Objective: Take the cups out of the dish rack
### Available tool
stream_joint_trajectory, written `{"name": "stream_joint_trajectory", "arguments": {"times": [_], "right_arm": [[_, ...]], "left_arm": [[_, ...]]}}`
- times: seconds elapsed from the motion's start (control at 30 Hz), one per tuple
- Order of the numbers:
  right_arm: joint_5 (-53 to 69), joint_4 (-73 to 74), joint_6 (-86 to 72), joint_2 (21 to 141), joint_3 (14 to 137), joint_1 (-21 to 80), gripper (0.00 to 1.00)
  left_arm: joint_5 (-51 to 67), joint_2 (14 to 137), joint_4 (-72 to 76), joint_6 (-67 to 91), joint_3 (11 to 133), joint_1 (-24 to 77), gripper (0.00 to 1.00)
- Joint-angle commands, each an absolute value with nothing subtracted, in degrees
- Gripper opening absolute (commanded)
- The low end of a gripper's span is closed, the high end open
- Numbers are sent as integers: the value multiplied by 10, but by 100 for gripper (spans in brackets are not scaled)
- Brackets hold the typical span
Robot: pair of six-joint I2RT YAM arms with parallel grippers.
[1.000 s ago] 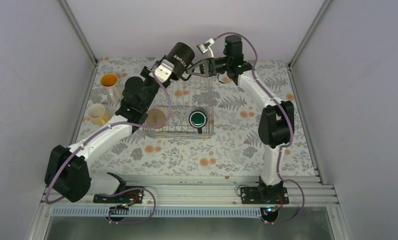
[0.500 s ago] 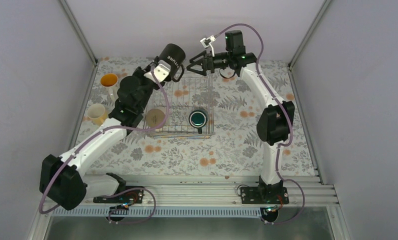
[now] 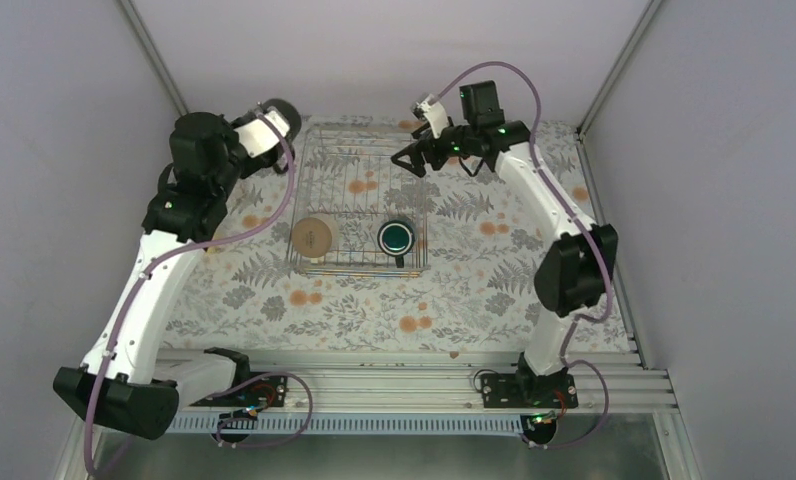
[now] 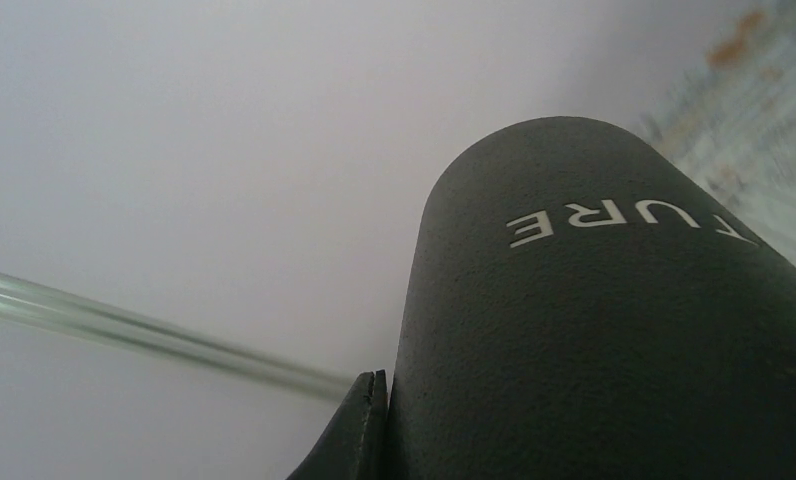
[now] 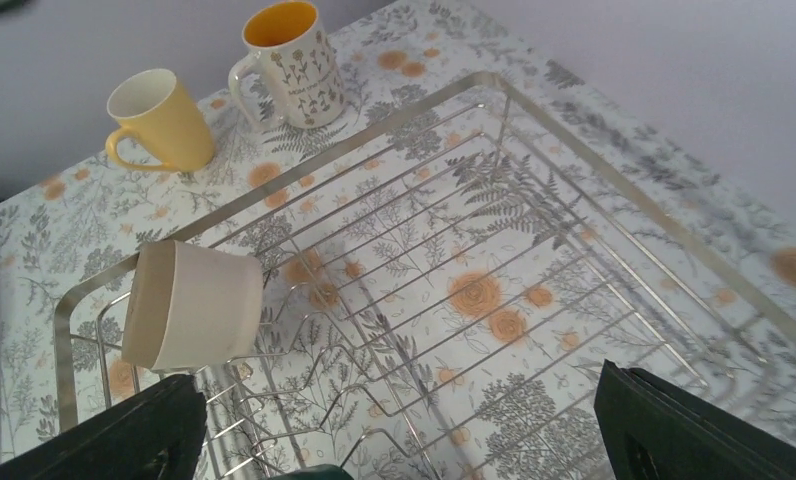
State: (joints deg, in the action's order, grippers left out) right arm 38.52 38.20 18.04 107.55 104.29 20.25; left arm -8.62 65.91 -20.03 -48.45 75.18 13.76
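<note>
While the left end effector (image 3: 272, 121) grips the black cup (image 4: 614, 330), the right end effector (image 3: 408, 163) gapes.

The table top (image 3: 474, 290) is spread with a pale covering printed with grey ferns and orange blossoms; it runs back to the back wall (image 3: 374, 50), plain and lavender-grey; a left wall (image 3: 44, 150) and a right wall (image 3: 714, 200) of the same matt colour close it in; a slanting left post (image 3: 159, 65) and right post (image 3: 614, 70), both bare aluminium, mark the far corners; a ribbed aluminium rail (image 3: 394, 385) runs along the near edge, with dull sheet metal (image 3: 394, 455) below it; the light is soft and even, the shadows faint; in the left wrist view the wall is blurred, crossed by a pale bar.
</note>
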Motion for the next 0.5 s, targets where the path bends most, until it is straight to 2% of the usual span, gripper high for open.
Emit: {"name": "stream_joint_trajectory", "arguments": {"times": [0.0, 0.47], "right_arm": [[343, 339, 194, 1002, 985, 212, 100], [281, 334, 228, 879, 883, 257, 100]], "left_arm": [[-67, 632, -345, -543, 778, 119, 2], [6, 609, -512, -681, 669, -27, 2]]}}
